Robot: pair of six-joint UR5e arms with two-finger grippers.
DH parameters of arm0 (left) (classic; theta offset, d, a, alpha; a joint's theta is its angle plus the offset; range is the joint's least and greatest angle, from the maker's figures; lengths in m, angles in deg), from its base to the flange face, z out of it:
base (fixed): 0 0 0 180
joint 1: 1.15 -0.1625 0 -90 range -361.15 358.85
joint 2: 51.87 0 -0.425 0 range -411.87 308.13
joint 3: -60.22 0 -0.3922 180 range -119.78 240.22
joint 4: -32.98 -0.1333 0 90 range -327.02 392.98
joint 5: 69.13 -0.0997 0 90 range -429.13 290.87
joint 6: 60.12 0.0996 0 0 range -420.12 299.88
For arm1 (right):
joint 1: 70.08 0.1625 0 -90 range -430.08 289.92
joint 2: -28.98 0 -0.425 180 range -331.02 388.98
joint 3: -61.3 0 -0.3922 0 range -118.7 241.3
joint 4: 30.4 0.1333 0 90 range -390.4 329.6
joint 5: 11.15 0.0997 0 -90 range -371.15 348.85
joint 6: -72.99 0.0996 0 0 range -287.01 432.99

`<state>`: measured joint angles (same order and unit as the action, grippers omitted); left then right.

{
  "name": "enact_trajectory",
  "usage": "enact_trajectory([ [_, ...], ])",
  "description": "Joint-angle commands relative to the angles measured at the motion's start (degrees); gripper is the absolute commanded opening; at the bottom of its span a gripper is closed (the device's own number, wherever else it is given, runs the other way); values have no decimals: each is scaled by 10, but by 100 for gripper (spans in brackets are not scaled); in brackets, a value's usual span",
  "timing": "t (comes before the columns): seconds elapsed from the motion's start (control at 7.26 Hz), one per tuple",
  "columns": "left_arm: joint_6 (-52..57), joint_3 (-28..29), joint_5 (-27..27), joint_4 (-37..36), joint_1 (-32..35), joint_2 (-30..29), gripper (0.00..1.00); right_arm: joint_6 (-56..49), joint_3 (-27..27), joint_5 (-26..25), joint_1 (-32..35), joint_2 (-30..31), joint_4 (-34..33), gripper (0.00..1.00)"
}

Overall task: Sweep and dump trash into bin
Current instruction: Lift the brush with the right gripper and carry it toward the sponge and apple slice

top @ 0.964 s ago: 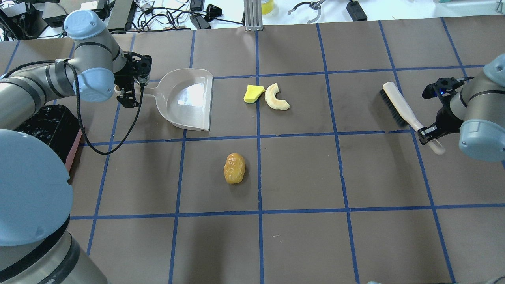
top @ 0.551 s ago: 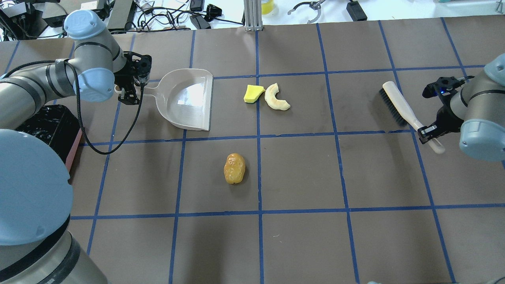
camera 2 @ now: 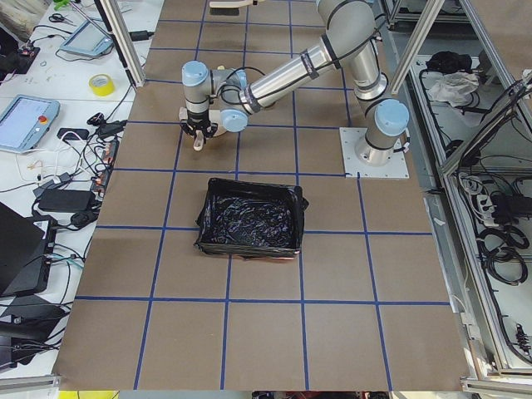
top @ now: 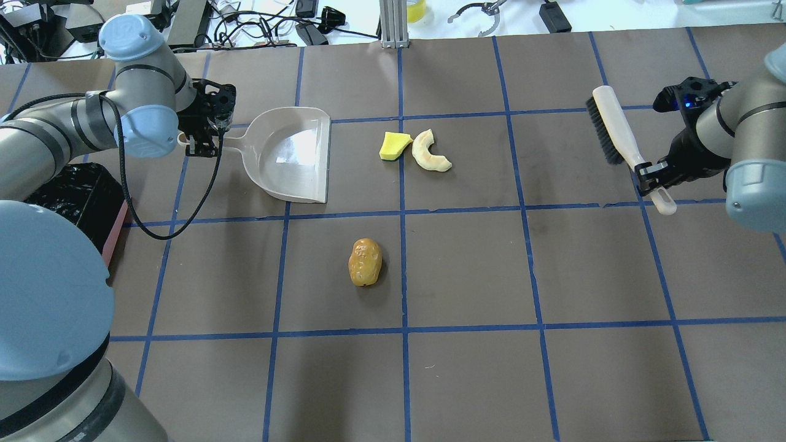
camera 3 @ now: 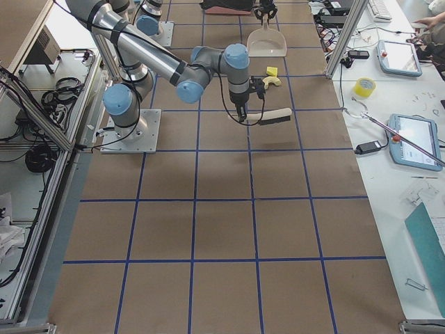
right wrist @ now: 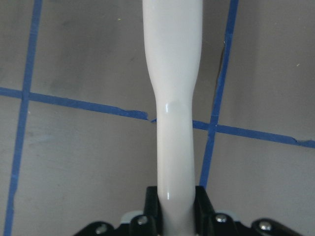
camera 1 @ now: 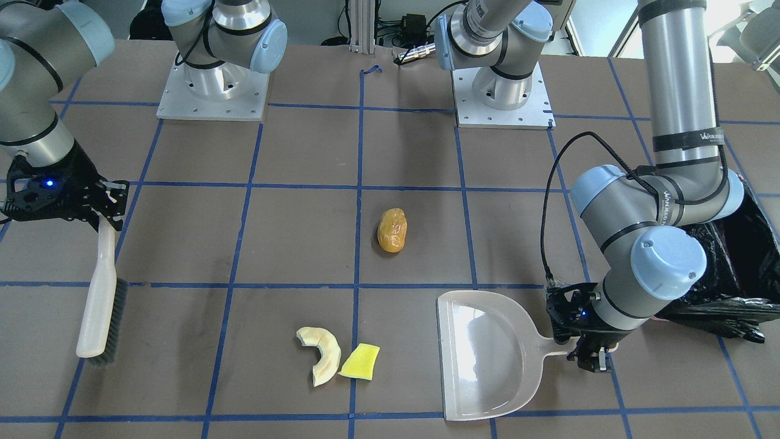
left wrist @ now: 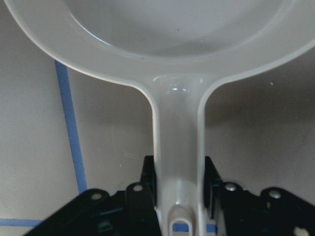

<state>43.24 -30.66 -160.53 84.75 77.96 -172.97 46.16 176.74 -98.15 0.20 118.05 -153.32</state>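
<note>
The trash lies on the table: a cream crescent (top: 431,152) touching a yellow wedge (top: 393,145), and an amber lump (top: 365,262) nearer the robot. They also show in the front view: the crescent (camera 1: 322,353), the wedge (camera 1: 360,361) and the lump (camera 1: 392,230). The bin (top: 77,193), pinkish with a black bag, stands at the table's left edge. My left gripper (top: 202,139) is shut on the handle of the pale grey dustpan (top: 291,153). My right gripper (top: 652,175) is shut on the handle of a white brush (top: 611,129), far right of the trash.
The dustpan's open mouth faces the wedge and crescent, with about a hand's width of bare table between. Blue tape lines grid the brown table (top: 466,276). Cables and tools lie beyond the far edge (top: 307,24).
My left gripper's fingers have closed on the dustpan handle. My right arm has lifted the brush higher above the table.
</note>
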Motion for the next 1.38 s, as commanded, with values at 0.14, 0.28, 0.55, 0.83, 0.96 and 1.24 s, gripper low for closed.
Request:
enact_trajectory([
  [0.14, 0, 0, 0, 0, 0, 1, 30, 226, -3, 2, 161, 0, 43, 0],
  [0.28, 0, 0, 0, 0, 0, 1, 30, 271, -3, 3, 194, -11, 30, 0],
  [0.55, 0, 1, 0, 0, 0, 1, 30, 332, -10, -2, 244, -41, -21, 0],
  [0.83, 0, 1, 0, 0, 0, 1, 31, 374, -18, 2, 254, -47, -21, 0],
  [0.96, 0, 1, 0, 0, 0, 1, 31, 374, -18, 1, 255, -65, -21, 0],
  [1.24, 0, 1, -1, 0, 0, 0, 32, 402, -22, -3, 284, -100, -53, 0],
])
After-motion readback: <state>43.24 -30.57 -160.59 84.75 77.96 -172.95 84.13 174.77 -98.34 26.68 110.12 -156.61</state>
